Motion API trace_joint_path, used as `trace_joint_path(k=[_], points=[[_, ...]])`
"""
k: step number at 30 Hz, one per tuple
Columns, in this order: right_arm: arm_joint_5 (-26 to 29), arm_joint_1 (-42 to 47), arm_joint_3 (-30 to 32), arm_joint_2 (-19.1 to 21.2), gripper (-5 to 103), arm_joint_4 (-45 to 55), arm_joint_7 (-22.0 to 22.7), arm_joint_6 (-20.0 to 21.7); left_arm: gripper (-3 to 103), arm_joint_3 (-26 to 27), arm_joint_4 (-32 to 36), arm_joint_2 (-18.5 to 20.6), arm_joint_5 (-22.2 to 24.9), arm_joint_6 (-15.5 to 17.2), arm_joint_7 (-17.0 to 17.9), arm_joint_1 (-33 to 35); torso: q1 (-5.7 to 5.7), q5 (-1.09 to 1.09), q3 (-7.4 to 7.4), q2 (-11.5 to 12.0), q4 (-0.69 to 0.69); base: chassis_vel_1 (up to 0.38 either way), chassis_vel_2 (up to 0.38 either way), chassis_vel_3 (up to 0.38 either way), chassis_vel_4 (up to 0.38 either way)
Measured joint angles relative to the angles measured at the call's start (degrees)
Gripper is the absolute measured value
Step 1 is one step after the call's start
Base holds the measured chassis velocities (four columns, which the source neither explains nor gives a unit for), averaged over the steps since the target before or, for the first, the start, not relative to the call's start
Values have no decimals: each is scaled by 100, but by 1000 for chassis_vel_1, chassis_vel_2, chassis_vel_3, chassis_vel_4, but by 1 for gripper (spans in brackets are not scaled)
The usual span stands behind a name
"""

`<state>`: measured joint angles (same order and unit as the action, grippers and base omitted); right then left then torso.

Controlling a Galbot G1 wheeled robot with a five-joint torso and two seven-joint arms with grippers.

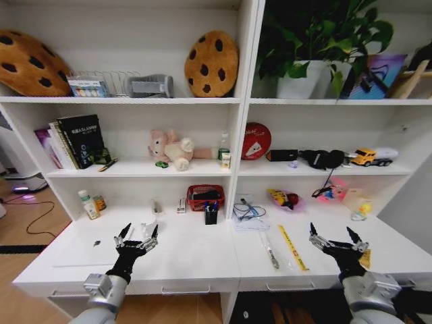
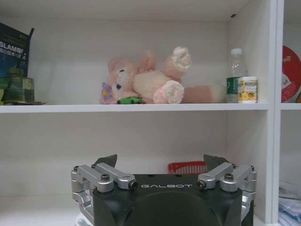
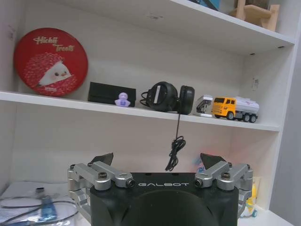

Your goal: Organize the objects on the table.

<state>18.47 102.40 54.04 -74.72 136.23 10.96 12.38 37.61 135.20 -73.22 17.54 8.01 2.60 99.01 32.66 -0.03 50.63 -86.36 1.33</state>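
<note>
The slim silver laptop [image 1: 84, 248] lies flat and closed on the left part of the white table [image 1: 196, 260], near its front edge. The tiny green toy car [image 1: 161, 164] is not on the table but on the shelf above, just in front of the pink plush bear [image 1: 174, 148]; from the left wrist view it sits at the shelf's lip, touching or nearly touching the bear [image 2: 146, 82]. A black pen holder [image 1: 211, 214] stands near the middle of the table in front of a red basket [image 1: 205, 196], and a marker pen [image 1: 271, 254] and a yellow ruler-like strip [image 1: 293, 248] lie on the right half.

The left gripper [image 1: 137, 234] hovers over the table just right of the laptop, its fingers spread wide and holding nothing. The right gripper [image 1: 335, 236] hangs over the right end of the table, likewise splayed and empty. Both arms reach in from the front edge.

Further out, a water bottle [image 2: 233, 75] and a small can [image 2: 247, 89] stand at the bear's feet by the shelf divider. In the next bay sit a red round tin [image 3: 50, 61], black headphones [image 3: 169, 98] with the cord hanging down, and a yellow toy truck [image 3: 233, 108].
</note>
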Motion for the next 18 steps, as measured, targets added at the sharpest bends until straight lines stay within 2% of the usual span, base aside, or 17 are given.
trace_joint_path(k=[3,5,6,7,10,15,18], points=[[29,3,0,4,100,-9,1,-19,100,0,0,0,0,0,0,0,0,5,0,0,0,-269,-242,262,248],[49,10,-2,4,100,-9,3,-32,100,0,1,0,0,0,-2,0,0,3,0,1,-2,-284,-271,277,262],[54,23,-3,2,100,-15,5,-51,100,0,0,0,0,0,-1,0,0,0,0,0,2,-340,-306,305,311],[55,28,-6,2,100,-32,6,-63,100,0,1,0,0,0,-3,0,0,5,0,0,-1,-320,-303,305,311],[48,35,-21,-1,100,-70,19,-106,100,0,0,0,0,0,0,0,0,0,0,0,-2,-333,-330,334,324],[45,38,-40,-3,100,-102,26,-156,100,0,0,0,0,0,-1,0,0,3,0,1,1,-358,-346,352,362],[44,36,-49,-4,100,-117,30,-184,100,0,1,0,0,0,-2,0,0,4,0,0,-1,-238,-283,201,225]])
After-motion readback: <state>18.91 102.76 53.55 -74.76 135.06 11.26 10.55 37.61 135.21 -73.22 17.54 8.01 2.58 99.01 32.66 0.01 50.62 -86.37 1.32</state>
